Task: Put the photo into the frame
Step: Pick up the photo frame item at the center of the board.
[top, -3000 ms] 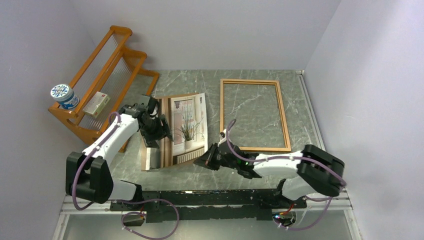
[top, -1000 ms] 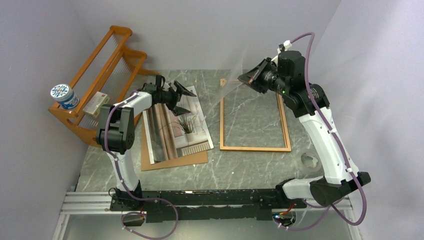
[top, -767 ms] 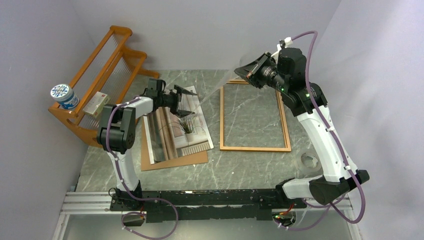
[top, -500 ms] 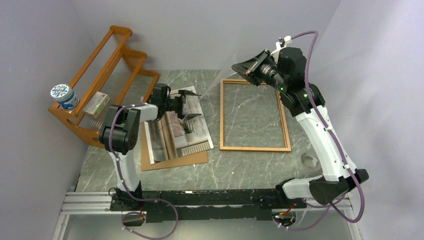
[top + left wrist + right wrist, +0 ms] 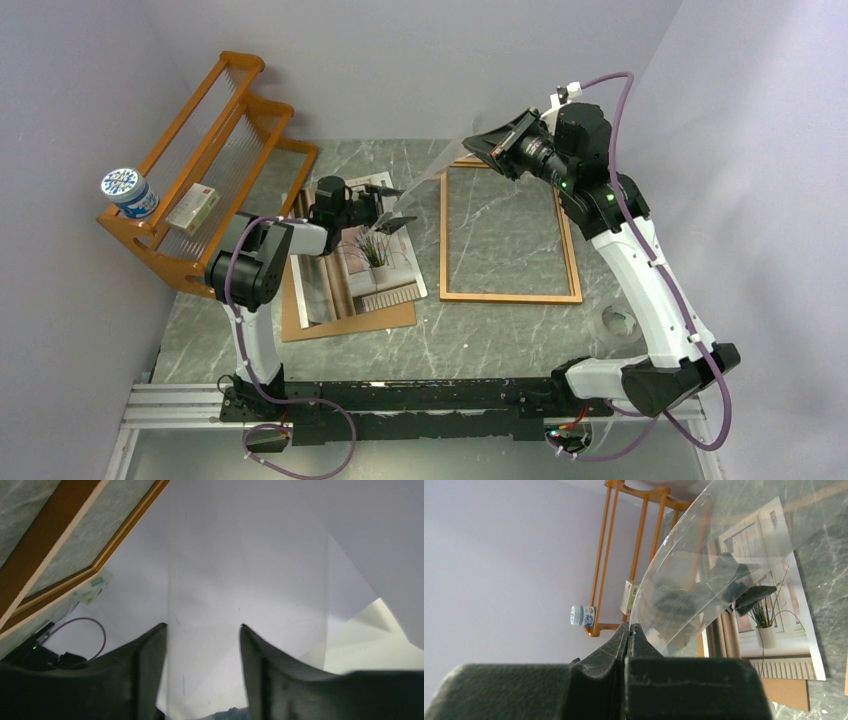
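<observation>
The photo [image 5: 380, 262] lies flat on the brown backing board [image 5: 350, 320], just left of the frame [image 5: 571, 232]. My left pincer [image 5: 403, 206] hangs above it, fingers apart around the clear sheet's [image 5: 440, 172] low corner. My right pincer [image 5: 629, 627] is clenched on its far edge. The far-left rack [image 5: 205, 125] holds a jar [image 5: 128, 192] and a box [image 5: 193, 208]
</observation>
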`<state>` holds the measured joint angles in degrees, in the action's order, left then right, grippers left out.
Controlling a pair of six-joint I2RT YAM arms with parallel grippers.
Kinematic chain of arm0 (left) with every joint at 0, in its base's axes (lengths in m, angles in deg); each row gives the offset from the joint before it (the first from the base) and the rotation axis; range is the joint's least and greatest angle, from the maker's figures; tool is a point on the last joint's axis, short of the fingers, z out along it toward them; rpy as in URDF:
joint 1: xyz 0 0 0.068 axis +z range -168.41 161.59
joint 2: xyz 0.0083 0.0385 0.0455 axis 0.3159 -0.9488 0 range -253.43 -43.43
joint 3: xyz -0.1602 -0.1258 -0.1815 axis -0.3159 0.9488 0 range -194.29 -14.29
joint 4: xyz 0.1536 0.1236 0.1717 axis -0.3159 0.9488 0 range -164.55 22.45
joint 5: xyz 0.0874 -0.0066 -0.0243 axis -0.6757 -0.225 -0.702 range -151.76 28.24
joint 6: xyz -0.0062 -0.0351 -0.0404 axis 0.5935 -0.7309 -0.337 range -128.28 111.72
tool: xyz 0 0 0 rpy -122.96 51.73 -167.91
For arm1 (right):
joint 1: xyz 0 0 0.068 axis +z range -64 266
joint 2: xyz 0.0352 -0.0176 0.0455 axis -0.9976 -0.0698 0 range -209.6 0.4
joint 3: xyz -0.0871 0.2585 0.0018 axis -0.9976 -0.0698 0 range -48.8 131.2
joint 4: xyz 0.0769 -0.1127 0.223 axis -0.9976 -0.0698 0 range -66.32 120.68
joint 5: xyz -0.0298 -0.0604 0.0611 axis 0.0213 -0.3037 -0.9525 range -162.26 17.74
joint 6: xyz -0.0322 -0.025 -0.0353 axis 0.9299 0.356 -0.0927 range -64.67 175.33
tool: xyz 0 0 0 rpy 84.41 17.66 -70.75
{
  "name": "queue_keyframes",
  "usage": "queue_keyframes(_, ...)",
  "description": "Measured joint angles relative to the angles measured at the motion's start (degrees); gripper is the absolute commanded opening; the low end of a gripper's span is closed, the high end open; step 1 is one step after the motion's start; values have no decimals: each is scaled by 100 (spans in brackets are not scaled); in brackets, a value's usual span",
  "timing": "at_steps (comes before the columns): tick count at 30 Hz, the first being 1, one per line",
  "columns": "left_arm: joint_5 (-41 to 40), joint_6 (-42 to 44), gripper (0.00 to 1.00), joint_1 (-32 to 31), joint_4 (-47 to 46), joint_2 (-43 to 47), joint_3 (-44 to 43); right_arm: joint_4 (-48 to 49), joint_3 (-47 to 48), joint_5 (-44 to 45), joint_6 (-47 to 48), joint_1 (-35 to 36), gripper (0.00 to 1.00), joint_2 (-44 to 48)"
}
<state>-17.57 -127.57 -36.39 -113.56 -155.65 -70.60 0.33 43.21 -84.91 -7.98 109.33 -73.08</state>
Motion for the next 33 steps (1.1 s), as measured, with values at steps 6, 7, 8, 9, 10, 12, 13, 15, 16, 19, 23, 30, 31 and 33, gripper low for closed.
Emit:
queue_keyframes(6,-367,-55,8,26,-153,144,177,-17,-46,11,-20,-15,0,192)
queue_keyframes(7,-420,-59,4,26,-79,212,177,-20,-68,11,-22,-24,4,227)
queue_keyframes(8,-468,-66,3,26,0,289,177,-22,-81,9,-26,-37,14,260)
queue_keyframes(9,-531,-63,3,33,83,376,177,-31,-92,11,-39,-46,29,289)
queue_keyframes(10,-595,-57,3,42,129,455,177,-26,-118,11,-57,-50,44,330)
queue_keyframes(12,-695,-52,3,74,197,529,175,-17,-210,57,-101,-55,75,466)
queue_keyframes(13,-732,-55,3,92,203,538,170,-26,-323,118,-42,-57,83,557)
queue_keyframes(15,-774,-50,2,116,317,542,107,-61,-457,247,-90,-59,92,776)
queue_keyframes(16,-791,-50,3,120,446,546,37,-109,-531,350,-96,-59,94,881)
queue_keyframes(19,-820,127,3,173,1058,643,-356,-286,-831,785,-168,-57,97,1281)
queue_keyframes(23,-844,603,2,345,1679,968,-966,-636,-1266,1519,-387,-59,97,1915)
queue_keyframes(30,-793,1416,3,905,2267,1187,-1950,-1169,-1700,2540,-568,-59,95,2625)
queue_keyframes(31,-791,1550,3,962,2358,1187,-2052,-1224,-1709,2658,-549,-59,94,2660)
queue_keyframes(33,-776,1891,3,1049,2675,1187,-2341,-1298,-1742,2837,-466,-59,92,2712)
